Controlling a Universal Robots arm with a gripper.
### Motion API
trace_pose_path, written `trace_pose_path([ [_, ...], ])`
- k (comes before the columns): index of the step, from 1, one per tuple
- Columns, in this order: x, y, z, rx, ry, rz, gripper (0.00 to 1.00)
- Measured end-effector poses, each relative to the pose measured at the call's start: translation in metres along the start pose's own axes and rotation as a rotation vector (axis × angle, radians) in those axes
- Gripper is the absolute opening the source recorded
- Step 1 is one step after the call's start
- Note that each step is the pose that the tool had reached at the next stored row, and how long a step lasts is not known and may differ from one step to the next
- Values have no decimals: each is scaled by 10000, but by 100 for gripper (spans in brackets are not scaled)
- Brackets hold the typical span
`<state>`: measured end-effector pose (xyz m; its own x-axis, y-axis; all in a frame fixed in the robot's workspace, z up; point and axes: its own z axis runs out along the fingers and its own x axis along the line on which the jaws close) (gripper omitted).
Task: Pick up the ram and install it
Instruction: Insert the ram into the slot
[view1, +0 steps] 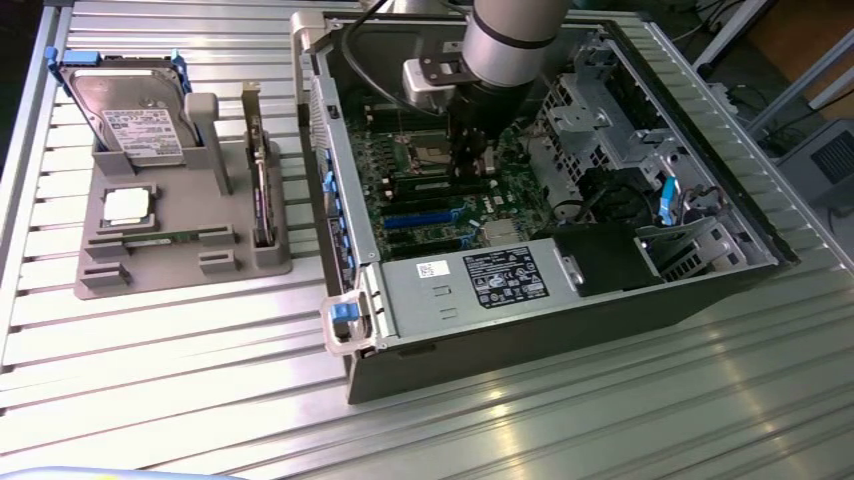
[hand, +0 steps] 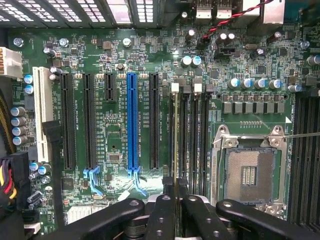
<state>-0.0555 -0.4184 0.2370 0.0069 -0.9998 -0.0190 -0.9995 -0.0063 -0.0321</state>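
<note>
In the wrist view my gripper (hand: 174, 200) is shut on the ram (hand: 174, 140), which I see edge-on as a thin pale line running away from the dark fingers (hand: 161, 210). The stick hangs lined up with the outermost of the dark memory slots (hand: 192, 140), on the side away from the empty processor socket (hand: 248, 175); whether it touches the slot I cannot tell. A white latch (hand: 174, 88) sits at that slot's far end. In the exterior view the gripper (view1: 474, 160) reaches down into the open computer case (view1: 534, 300), over the green motherboard (view1: 427, 215).
Black and blue expansion slots (hand: 131, 120) lie beside the memory slots. A drive cage (view1: 601, 110) and power supply (view1: 501, 275) crowd the case. At the exterior view's left a grey fixture (view1: 174, 265) holds a hard drive (view1: 127, 110), a silver processor (view1: 127, 205) and an upright card (view1: 260, 195).
</note>
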Motion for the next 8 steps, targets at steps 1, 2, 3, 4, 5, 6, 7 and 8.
trace_pose_path([
  [1,-3,-8,0,-1,-1,-28,12],
  [2,-15,-22,1,-1,-2,-43,12],
  [3,-25,-22,1,-1,-2,-44,12],
  [4,-32,-22,1,-1,-2,-44,12],
  [5,-40,-23,1,-1,-1,-44,12],
  [6,-41,-23,1,-1,-2,-44,12],
  [7,-41,-22,2,-1,-5,-45,12],
  [8,-42,-22,4,-1,-8,-44,12],
])
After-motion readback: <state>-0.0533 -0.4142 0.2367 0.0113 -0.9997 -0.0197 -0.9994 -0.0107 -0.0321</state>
